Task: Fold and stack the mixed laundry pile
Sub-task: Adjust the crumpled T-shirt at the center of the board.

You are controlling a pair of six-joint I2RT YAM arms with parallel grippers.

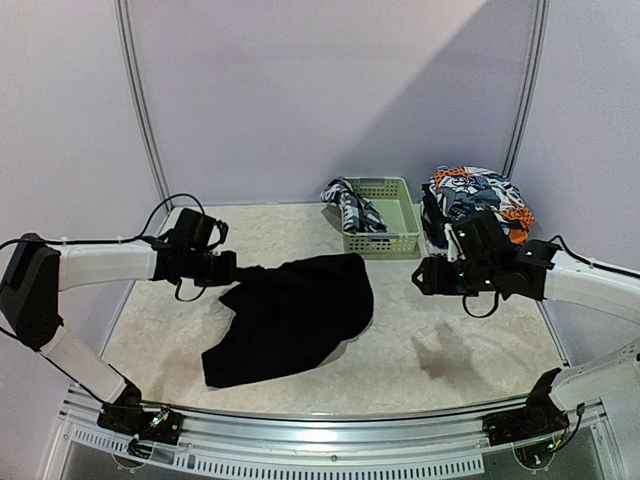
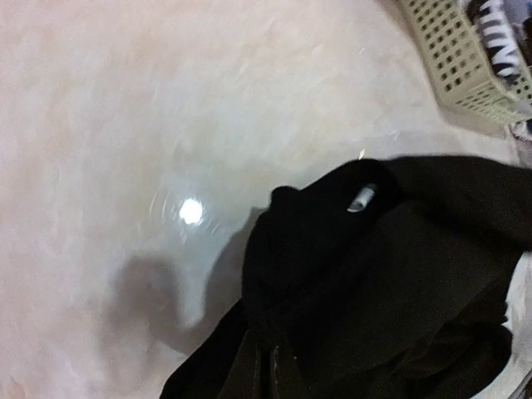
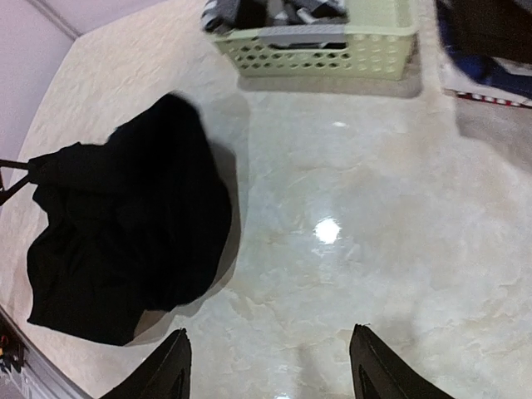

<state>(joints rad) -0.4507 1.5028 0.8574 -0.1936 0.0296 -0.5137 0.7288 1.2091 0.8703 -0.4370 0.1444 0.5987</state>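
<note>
Nearest the front edge, the large plain black cloth lies rumpled on the pale marbled table, left of centre, with one corner trailing toward the near side. At its far left corner the left gripper is closed tight on a pinch of the fabric, which draws to a point there. This is probably so the corner can be pulled out and the cloth spread flat for folding. Level with it on the other side, the right gripper hovers above bare table with its fingers apart and nothing between them. It is well apart from the cloth and seems placed to take an opposite corner. Farther back stands the pale green slotted plastic basket, with the black-and-white checked shirt draped over its left rim. Just right of the basket, the orange-blue-white printed pieces sit heaped, not yet folded.
</note>
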